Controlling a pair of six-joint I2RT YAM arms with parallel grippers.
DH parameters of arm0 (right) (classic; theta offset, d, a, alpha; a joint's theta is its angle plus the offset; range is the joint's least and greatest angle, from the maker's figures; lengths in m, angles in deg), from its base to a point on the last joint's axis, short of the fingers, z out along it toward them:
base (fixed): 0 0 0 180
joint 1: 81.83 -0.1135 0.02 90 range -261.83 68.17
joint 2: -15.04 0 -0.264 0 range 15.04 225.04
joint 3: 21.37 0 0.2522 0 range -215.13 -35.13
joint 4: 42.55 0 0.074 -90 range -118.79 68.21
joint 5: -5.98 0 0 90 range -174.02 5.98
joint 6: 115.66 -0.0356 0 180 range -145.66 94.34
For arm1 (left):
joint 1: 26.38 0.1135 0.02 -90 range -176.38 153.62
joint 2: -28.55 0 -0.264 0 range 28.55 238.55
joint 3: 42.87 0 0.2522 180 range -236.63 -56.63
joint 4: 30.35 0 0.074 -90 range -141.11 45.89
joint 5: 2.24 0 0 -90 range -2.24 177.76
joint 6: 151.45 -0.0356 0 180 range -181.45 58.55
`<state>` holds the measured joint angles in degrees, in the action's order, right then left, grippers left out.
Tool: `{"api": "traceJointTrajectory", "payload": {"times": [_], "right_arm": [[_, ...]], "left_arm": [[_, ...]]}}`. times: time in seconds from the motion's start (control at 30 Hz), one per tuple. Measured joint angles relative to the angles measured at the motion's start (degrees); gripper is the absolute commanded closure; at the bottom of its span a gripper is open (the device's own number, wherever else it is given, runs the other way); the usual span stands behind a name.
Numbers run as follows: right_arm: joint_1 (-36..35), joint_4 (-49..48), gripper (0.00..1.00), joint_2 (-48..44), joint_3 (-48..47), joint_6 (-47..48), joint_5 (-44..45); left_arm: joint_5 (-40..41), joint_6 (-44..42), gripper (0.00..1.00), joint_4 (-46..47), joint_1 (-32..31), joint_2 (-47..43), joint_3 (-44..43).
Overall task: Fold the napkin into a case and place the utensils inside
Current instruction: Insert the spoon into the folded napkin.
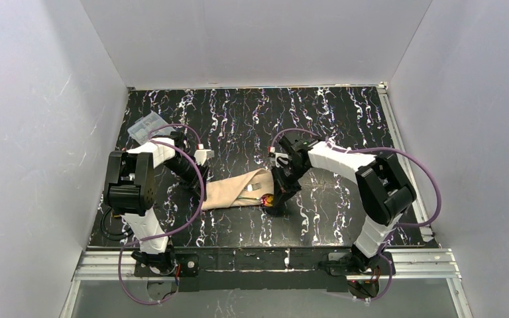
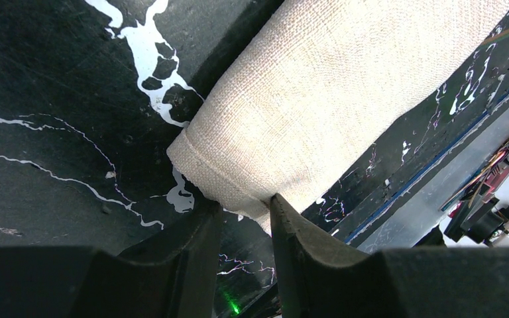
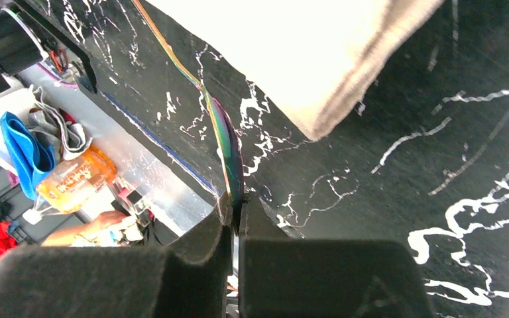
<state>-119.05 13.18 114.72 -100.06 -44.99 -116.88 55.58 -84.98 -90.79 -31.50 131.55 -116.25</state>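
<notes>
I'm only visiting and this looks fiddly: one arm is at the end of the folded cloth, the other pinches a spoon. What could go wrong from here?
The right fingers pinch the spoon only by the thin edge of its bowl, so it might twist or slip out. The left fingers straddle just the end of the napkin; a tug there could undo the fold. The fork resting on the napkin might slide off if it shifts.

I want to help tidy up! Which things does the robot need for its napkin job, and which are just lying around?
For the job:
- napkin, folded long
- fork, at the napkin's end
- spoon, held on edge

Just lying about:
- clear plastic box, far left on the table
</notes>
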Motion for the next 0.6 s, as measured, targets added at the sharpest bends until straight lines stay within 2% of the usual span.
{"api": "traceJointTrajectory", "payload": {"times": [0.3,0.47,0.53,0.6], "right_arm": [[-2.08,-0.83,0.99,4.52,-4.74,-0.22,-0.52],[-2.56,-2.64,0.86,8.04,-7.26,-0.37,-0.66],[-2.75,-3.02,0.77,9.22,-8.15,-0.42,-0.74],[-2.93,-3.34,0.53,10.1,-8.92,-0.42,-0.5]], "left_arm": [[0.0,-0.02,0.7,-0.04,-0.31,0.11,0.0],[0.02,-0.04,0.7,-0.04,-0.37,0.11,0.0],[0.02,-0.07,0.7,-0.04,-0.37,0.11,0.0],[0.02,-0.07,0.7,-0.04,-0.37,0.11,0.0]]}}
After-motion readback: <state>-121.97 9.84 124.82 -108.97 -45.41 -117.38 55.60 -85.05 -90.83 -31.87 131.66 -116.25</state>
